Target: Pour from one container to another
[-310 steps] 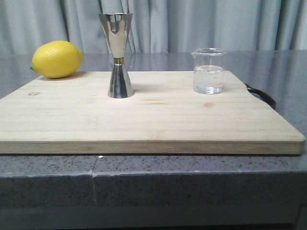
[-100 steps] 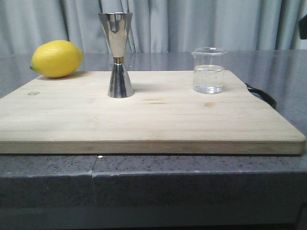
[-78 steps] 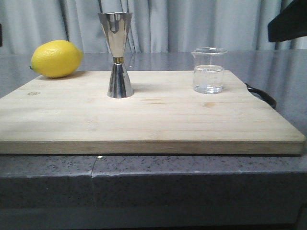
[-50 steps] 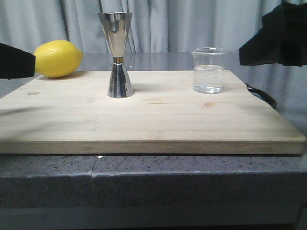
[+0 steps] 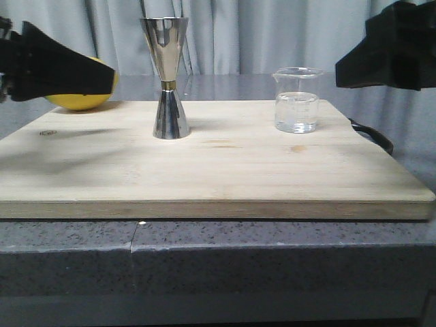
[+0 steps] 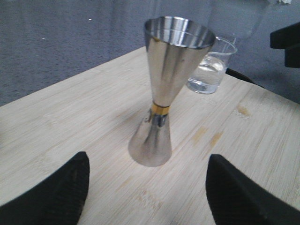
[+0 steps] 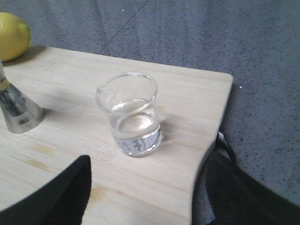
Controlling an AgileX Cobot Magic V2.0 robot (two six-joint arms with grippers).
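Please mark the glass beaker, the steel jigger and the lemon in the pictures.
glass beaker (image 7: 133, 122), right wrist view, on its clear wall.
steel jigger (image 6: 176, 61), left wrist view, on the upper cone.
lemon (image 7: 11, 35), right wrist view, on its yellow skin.

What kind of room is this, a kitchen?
Probably a kitchen or drinks counter: a wooden cutting board on a speckled grey countertop, holding a steel jigger and glass beaker, beside a lemon.
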